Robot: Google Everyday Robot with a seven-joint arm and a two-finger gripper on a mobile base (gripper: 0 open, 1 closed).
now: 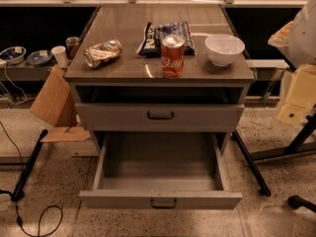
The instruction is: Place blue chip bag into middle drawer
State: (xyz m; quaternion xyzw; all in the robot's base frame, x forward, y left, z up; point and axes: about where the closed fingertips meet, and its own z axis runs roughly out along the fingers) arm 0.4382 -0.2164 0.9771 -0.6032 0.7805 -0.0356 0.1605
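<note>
A grey cabinet (84, 75) with a glossy brown top fills the middle of the camera view and stands on speckled flooring (276, 216). Its middle drawer (123, 200) is pulled well out toward the camera. The grey box interior is exposed, and a small dark bar handle sits at the centre of the front panel. Just above it a matching drawer front (108, 116) is closed, and above that a dark slot runs under the top.

At the right edge of the view, cut off by the frame, are the robot's white arm and the pale yellow gripper (296, 100). The gripper hangs beside the cabinet, higher than the closed drawer front, and touches nothing. I cannot tell whether it is spread or pressed together. A sheet of brown cardboard (54, 100) leans by the cabinet's left side.

The blue chip bag (155, 36) lies flat on the cabinet top near the middle and toward the back, with its white lettering facing up. It is well apart from the gripper, up and to the left of it, with a white bowl (224, 48) standing on the top between the two. The bag is also above and behind the open drawer.

A crushed gold-brown can (102, 53) lies on its side to the left of the bag. A red can (173, 57) stands upright just in front of the bag and overlaps its near edge in this view. On a low shelf at the far left are two small dishes (12, 54), a pale cup (59, 55) and a dark jar (72, 46).
</note>
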